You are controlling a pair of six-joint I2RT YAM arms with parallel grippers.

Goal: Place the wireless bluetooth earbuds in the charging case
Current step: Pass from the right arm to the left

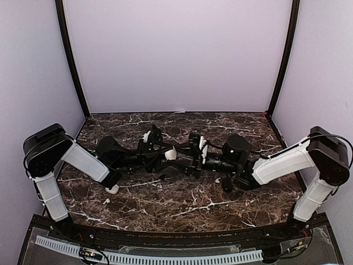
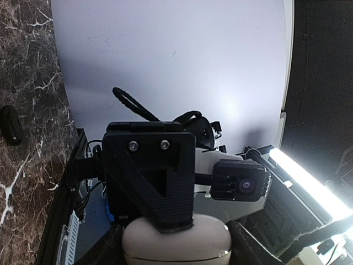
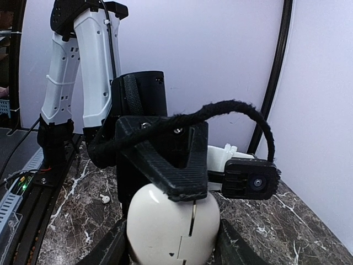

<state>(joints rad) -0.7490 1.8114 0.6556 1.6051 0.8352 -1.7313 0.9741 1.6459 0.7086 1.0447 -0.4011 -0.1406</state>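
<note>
The right hand [image 3: 172,245] is clenched on the white charging case [image 3: 165,218]. The left hand [image 2: 176,248] brackets it too, whether clamped or not I cannot tell. One white earbud [image 3: 103,199] lies on the tabletop [image 3: 71,221], toward the front left.

That table [image 1: 193,204] looks like polished dark marble, pretty glossy. The case [image 3: 171,226] is smooth cream plastic, soft sheen. The arm shells [image 3: 94,61] are shiny white plastic, and the cable [image 3: 242,107] has a fuzzy cloth sleeve.
</note>
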